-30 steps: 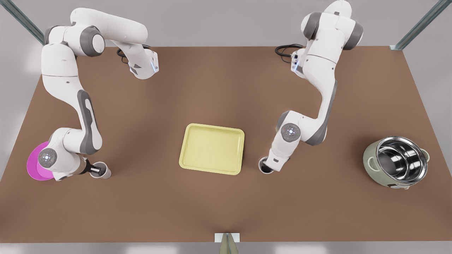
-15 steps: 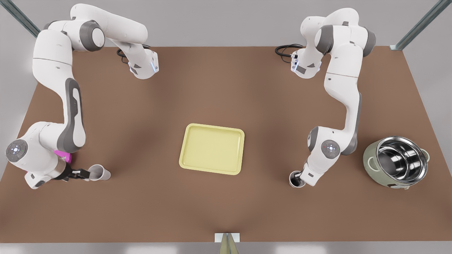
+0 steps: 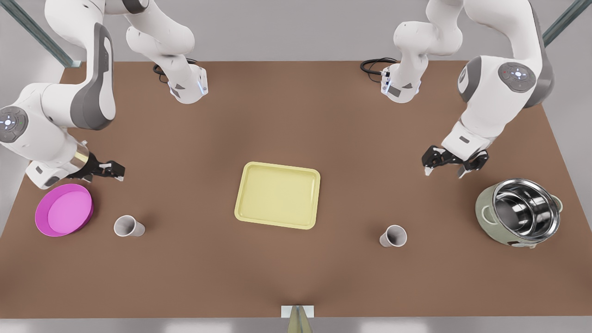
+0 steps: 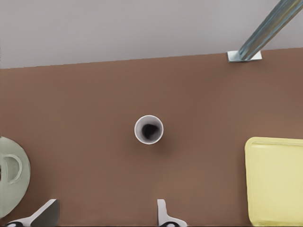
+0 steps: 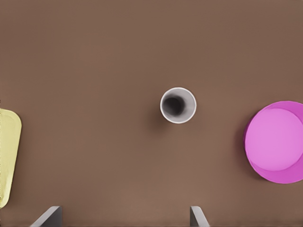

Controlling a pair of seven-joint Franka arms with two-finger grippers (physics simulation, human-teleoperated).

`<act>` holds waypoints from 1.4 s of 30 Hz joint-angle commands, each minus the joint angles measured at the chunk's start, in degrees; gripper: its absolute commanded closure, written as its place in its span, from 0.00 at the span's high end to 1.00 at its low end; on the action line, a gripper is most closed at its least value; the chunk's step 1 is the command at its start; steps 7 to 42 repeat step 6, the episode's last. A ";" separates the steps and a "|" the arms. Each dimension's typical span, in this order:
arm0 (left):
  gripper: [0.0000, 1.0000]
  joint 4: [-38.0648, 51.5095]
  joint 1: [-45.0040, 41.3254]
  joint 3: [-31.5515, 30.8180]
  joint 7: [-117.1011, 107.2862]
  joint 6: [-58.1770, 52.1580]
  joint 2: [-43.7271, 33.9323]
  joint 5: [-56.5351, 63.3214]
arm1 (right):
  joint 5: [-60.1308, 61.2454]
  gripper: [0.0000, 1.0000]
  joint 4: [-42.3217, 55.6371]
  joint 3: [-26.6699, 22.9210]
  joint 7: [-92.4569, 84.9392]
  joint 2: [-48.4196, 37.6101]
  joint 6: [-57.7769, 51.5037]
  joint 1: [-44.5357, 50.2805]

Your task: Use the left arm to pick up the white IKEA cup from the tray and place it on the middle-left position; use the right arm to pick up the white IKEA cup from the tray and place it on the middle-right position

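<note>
Fingers (image 4: 162, 210) of the left gripper (image 3: 443, 172) are spread and empty, and so are the right gripper's (image 3: 119, 171). Both cups stand upright on bare tabletop, off the tray (image 3: 277, 194). The cup beside the pot (image 3: 393, 236) sits nearer the table's front edge than the left gripper. The cup beside the magenta dish (image 3: 128, 226) lies the same way from the right gripper. I judge both placed.

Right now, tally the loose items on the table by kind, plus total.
Small white cups: 2
Pale yellow rectangular tray: 1
Round magenta dish: 1
Sage green pot with shiny steel inner bowl: 1
Total: 5
</note>
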 commanded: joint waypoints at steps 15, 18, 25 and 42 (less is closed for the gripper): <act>1.00 0.60 -0.78 0.04 3.88 -9.42 0.07 0.06 | 0.47 1.00 -0.01 0.00 3.94 0.01 -1.58 0.20; 1.00 0.60 -0.78 0.04 3.88 -9.42 0.07 0.06 | 0.47 1.00 -0.01 0.00 3.94 0.01 -1.58 0.20; 1.00 0.60 -0.78 0.04 3.88 -9.42 0.07 0.06 | 0.47 1.00 -0.01 0.00 3.94 0.01 -1.58 0.20; 1.00 0.60 -0.78 0.04 3.88 -9.42 0.07 0.06 | 0.47 1.00 -0.01 0.00 3.94 0.01 -1.58 0.20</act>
